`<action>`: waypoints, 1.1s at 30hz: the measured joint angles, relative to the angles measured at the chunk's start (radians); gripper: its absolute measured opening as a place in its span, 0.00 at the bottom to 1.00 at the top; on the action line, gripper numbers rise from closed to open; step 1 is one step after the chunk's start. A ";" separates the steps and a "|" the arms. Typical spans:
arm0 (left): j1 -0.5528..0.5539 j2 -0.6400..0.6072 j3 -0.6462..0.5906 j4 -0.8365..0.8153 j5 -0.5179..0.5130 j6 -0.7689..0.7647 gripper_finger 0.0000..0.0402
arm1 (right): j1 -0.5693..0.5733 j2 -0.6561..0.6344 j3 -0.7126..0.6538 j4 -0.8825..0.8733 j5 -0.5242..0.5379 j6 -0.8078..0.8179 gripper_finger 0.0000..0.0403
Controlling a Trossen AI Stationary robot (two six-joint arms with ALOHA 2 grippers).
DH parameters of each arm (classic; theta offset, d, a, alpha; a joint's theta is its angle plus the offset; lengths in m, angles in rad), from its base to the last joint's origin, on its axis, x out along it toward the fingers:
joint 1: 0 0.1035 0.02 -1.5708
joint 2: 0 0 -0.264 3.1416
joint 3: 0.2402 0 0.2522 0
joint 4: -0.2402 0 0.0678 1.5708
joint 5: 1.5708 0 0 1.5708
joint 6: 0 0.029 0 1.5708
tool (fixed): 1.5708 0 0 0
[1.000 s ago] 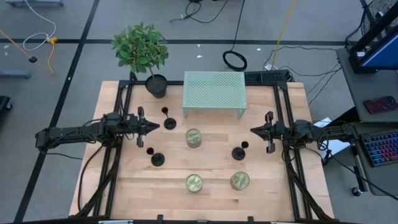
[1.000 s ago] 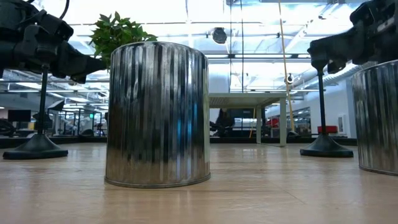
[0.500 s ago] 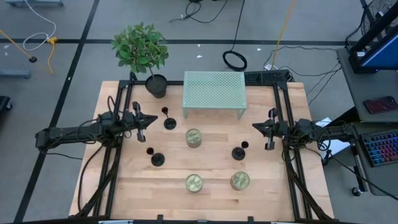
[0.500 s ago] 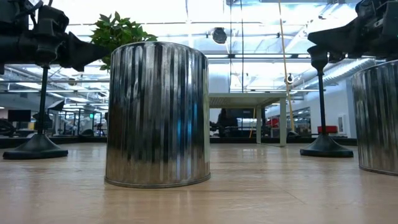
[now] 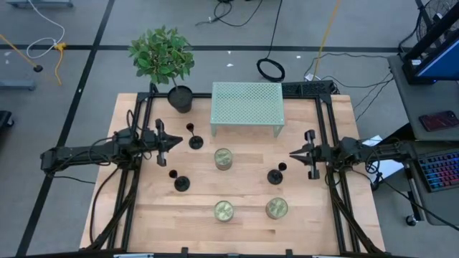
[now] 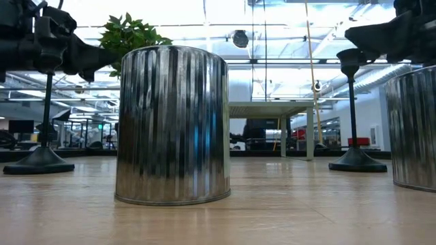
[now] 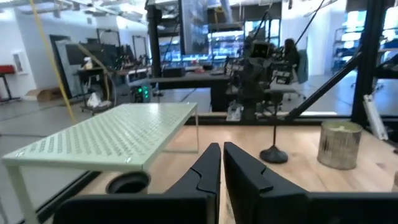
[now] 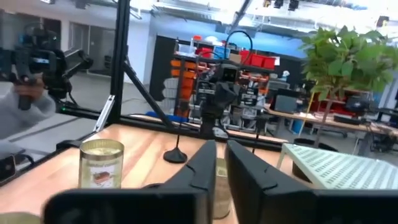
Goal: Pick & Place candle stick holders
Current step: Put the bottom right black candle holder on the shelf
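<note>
High view: three black candle holders stand on the wooden worktop point(image 5: 150, 222). One holder point(image 5: 195, 138) is near the front edge of the pale green perforated shelf point(image 5: 247, 105), just beside the left end effector point(image 5: 172, 141). A second holder point(image 5: 180, 180) stands nearer the worktop's front-left. The third holder point(image 5: 275, 174) stands just beside the right end effector point(image 5: 292, 153). Three jar candles are present: one point(image 5: 223, 158) at centre, two point(image 5: 224, 210) point(image 5: 277, 208) near the front. A potted plant point(image 5: 163, 61) stands at the rear left corner.

Low view: a jar candle point(image 6: 171, 126) fills the centre; holders stand upright at left point(image 6: 42, 156) and right point(image 6: 356, 153), both arms above them.

Left wrist view: the left end effector's fingers point(image 7: 204, 167) are nearly closed, a narrow gap only, holding nothing. A holder point(image 7: 273, 149) stands ahead beside a jar candle point(image 7: 340, 144).

Right wrist view: the right end effector's fingers point(image 8: 202, 163) are likewise almost closed and empty. A holder point(image 8: 176, 151) stands ahead.
</note>
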 joint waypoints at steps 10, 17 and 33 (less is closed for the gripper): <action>0.000 0.000 0.000 0.005 0.000 -0.002 0.29 | 0.000 0.153 0.000 0.032 -0.002 0.175 0.48; 0.000 0.000 0.000 0.004 0.000 -0.002 0.36 | 0.000 0.271 0.000 0.051 -0.001 0.249 0.63; 0.000 0.000 0.000 -0.018 -0.001 -0.002 0.36 | 0.000 0.355 0.000 0.188 -0.002 0.134 0.67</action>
